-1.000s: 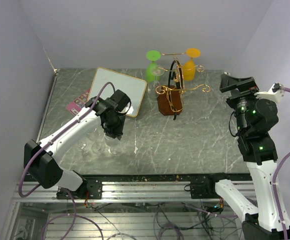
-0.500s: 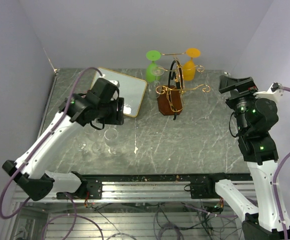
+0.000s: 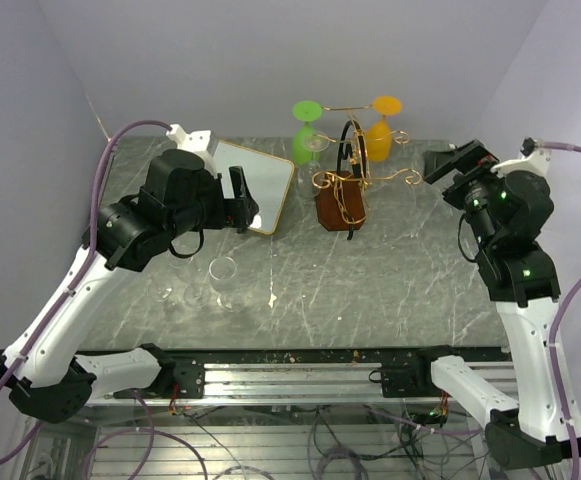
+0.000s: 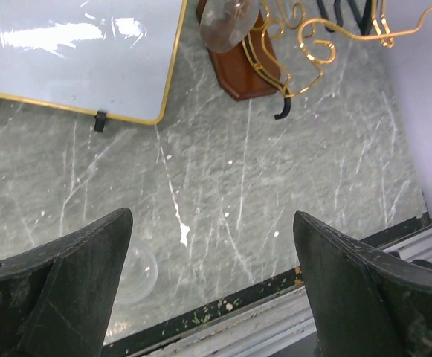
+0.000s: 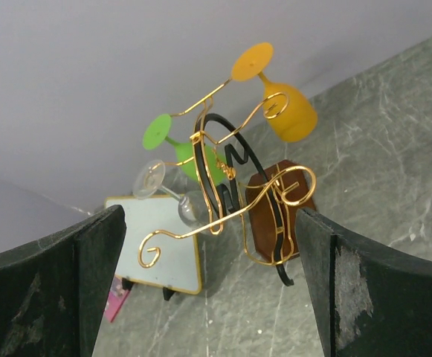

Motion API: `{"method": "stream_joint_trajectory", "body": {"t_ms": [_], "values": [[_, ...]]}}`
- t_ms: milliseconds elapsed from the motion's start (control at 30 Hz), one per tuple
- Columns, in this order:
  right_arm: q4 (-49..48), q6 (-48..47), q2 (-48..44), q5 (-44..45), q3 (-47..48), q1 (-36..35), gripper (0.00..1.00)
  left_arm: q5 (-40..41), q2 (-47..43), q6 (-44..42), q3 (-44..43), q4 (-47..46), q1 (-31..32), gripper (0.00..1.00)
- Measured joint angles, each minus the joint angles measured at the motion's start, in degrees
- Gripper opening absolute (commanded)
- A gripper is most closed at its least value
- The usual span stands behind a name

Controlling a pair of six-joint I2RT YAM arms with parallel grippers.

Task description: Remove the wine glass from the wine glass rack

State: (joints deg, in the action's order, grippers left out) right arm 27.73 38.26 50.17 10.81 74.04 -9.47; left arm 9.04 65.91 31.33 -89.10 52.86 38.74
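On the grey marbled surface (image 3: 390, 270) a clear wine glass (image 3: 223, 282) stands near-left, close to the released left hand (image 4: 212, 219), while the right hand (image 5: 210, 214), equally released, faces the far wine glass rack (image 3: 345, 190).

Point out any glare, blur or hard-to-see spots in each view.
Top external: even light and soft shadows, and the standing glass nearly vanishes against the marble. Left wrist: white glare streaks across the board, and the near fingers are dark and soft. Right wrist: the rack is sharp, but the clear glass hanging on it is faint against the wall.
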Motion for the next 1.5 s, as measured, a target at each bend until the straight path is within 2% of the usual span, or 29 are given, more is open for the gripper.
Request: {"method": "stream_joint_trajectory", "body": {"t_ms": [200,400,733,933,1200,1300,1433,1500], "values": [[1.2,-3.43,4.28,-7.76,2.45,0.0,0.95,-0.55,-0.11,0.87,1.66,-4.5,0.0,0.99],[2.05,-4.0,11.39,-19.76,5.88,-0.09,0.93,-1.77,-3.26,1.66,6.97,-7.21,0.0,1.0],[3.96,-6.45,23.43,-23.96,15.15,-7.89,0.82,-1.6,-8.68,2.16,8.48,-8.09,0.0,0.99],[7.15,-12.55,33.94,-18.27,27.32,-14.14,0.78,-1.73,-8.98,2.78,8.55,-8.98,0.0,0.99],[17.18,-27.61,51.47,-0.2,47.19,-28.59,0.75,-1.99,-8.96,3.8,9.29,-9.07,0.0,0.99],[20.44,-30.23,56.68,4.83,52.72,-31.12,0.72,-2.23,-9.03,4.09,9.33,-9.07,0.0,0.99],[22.14,-32.41,59.49,8.57,53.53,-31.34,0.7,-2.49,-9.35,4.52,9.4,-9.09,0.0,0.98],[22.32,-34.12,60.24,10.23,53.33,-31.34,0.64,-2.82,-9.66,4.83,9.75,-9.14,0.0,0.98]]}}
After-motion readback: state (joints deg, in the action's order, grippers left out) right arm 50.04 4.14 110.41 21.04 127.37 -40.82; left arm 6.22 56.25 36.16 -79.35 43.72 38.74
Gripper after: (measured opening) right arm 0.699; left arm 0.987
